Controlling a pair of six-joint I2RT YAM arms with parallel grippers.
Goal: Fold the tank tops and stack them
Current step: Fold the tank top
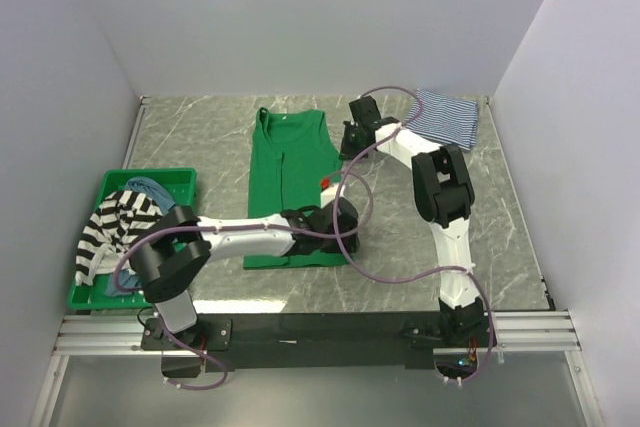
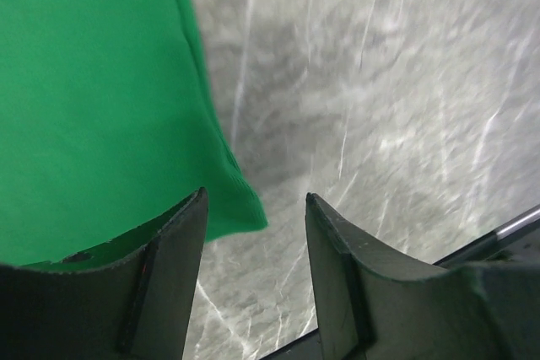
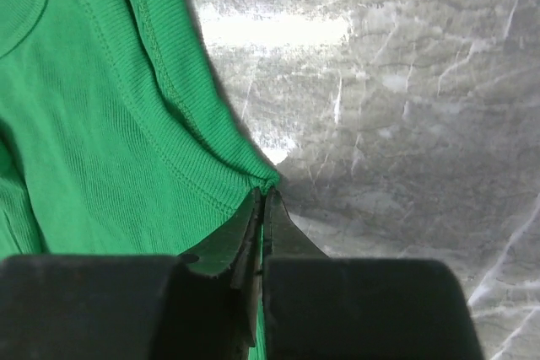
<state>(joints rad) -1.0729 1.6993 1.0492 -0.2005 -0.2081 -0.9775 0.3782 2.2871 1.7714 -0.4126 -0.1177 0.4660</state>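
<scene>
A: What does everything rest on?

B: 1 grey table [image 1: 500, 217] with a marbled, white-veined surface.

A: And what lies directly on it?

B: 3 things. At the centre a green tank top [image 1: 285, 182] is spread flat, its neckline toward 12 o'clock and its hem toward 6 o'clock. Its right edge is pinched in the right gripper, and its lower right corner lies on the marbling.

A: And further out?

B: At about 1 o'clock, in the far right corner, there is a folded navy-white striped tank top [image 1: 452, 115], well apart from the green one. At 9 o'clock a green plastic bin [image 1: 170, 176] sits at the left edge, with more cloth heaped inside.
</scene>
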